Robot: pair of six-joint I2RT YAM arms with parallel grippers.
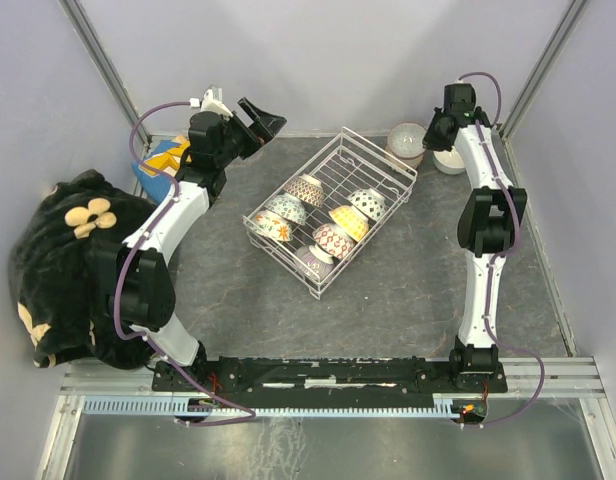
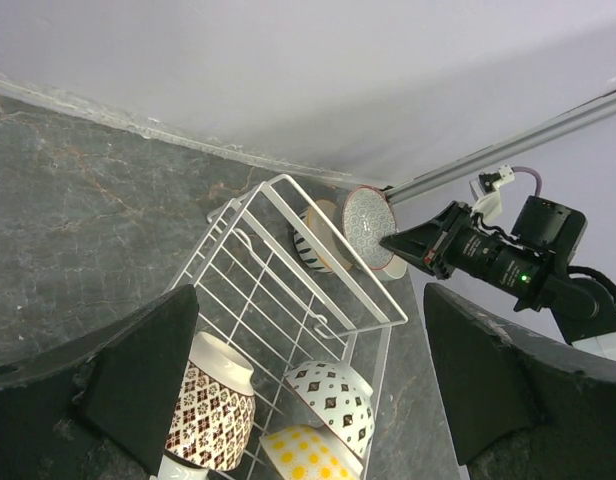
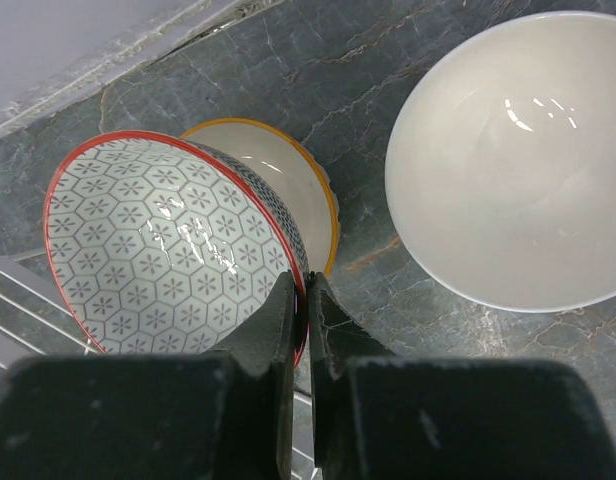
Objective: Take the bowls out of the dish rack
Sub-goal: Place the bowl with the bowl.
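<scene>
We can read no writing, label, brand mark or number in any of the three views; the bowls (image 1: 333, 240) in the dish rack (image 1: 380, 152) carry only painted patterns, with no letters or figures among them
</scene>
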